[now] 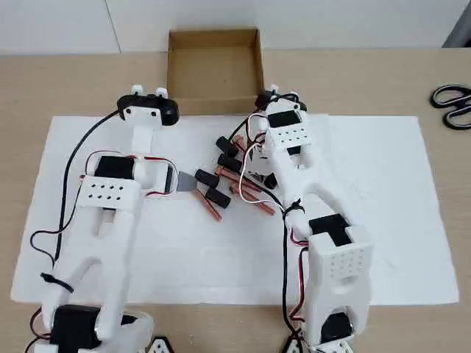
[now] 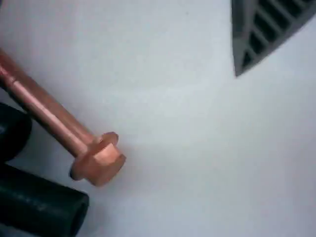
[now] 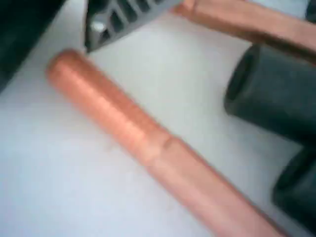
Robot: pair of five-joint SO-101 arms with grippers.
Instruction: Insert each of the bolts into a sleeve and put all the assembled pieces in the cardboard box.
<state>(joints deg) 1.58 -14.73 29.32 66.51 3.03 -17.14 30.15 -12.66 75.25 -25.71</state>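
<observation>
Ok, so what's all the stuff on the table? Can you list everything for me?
cardboard box: one, brown, far side of the table, behind the sheet
sleeves: about five, black, loose on the sheet between the arms
bolts: at least four, copper, lying among the sleeves, some partly under an arm
sheet: one, white, spread over the middle of the table
scissors: one pair, black handles, far right of the table
table: one, light wood
left arm: one, white, beside the pile
right arm: one, white, over the pile
</observation>
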